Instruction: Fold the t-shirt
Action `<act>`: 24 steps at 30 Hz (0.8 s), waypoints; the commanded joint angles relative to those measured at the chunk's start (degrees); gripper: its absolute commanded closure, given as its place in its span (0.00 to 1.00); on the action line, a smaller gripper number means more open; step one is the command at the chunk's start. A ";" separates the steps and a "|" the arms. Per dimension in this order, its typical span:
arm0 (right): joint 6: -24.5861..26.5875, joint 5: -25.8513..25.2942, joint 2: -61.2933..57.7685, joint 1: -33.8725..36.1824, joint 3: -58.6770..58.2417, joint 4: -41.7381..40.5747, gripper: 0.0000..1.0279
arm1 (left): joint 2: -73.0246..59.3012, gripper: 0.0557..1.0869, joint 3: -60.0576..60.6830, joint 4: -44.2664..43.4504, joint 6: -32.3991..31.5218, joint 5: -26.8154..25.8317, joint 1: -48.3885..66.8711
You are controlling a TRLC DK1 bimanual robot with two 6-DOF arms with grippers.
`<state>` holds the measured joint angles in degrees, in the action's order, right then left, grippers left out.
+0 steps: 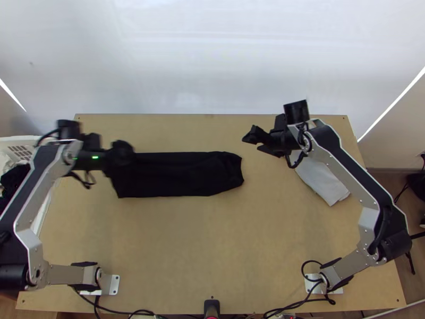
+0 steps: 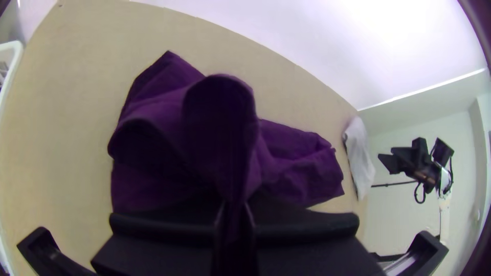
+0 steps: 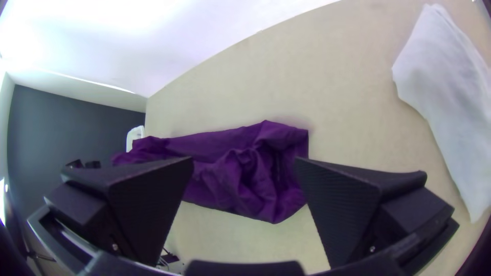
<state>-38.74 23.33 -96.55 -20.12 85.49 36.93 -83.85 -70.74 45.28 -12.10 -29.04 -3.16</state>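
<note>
While clenching the t-shirt (image 1: pixel 180 175), holds the other jaws apart

Has a white cloth (image 1: pixel 323 181) at right on the table (image 1: pixel 175 250). Has the t-shirt in a long dark strip, left of centre, pinched up by the left gripper (image 1: pixel 125 154). Holds the right gripper (image 1: pixel 252 143), released, off its right end.

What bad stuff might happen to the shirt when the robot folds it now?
The left hand pinches a raised bit of the t-shirt, so if it pulls too hard, the long strip might twist or come unfolded. The right hand is open and isn't holding the other end, so that end could slide along the table. That end also has wrinkles, and they might get squashed into the next fold and make it lumpy.
</note>
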 commanded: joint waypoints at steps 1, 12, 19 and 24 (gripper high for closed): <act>0.16 -0.04 3.39 3.42 -2.26 0.07 0.11 | -0.78 0.97 -2.21 -1.77 -7.85 2.85 16.61; 2.27 -0.04 12.27 9.75 -10.61 0.51 0.11 | -10.80 0.97 -9.33 -6.34 -14.53 4.08 26.01; 3.41 -0.04 16.92 13.18 -15.36 1.13 0.11 | -17.57 0.97 -15.74 -8.71 -18.49 4.43 32.25; 4.11 -0.04 18.77 14.67 -17.03 1.39 0.11 | -21.44 0.97 -20.84 -8.71 -19.81 4.43 35.68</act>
<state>-35.57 23.35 -81.03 -7.99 71.59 38.04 -99.66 -85.06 37.47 -29.45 -24.75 27.35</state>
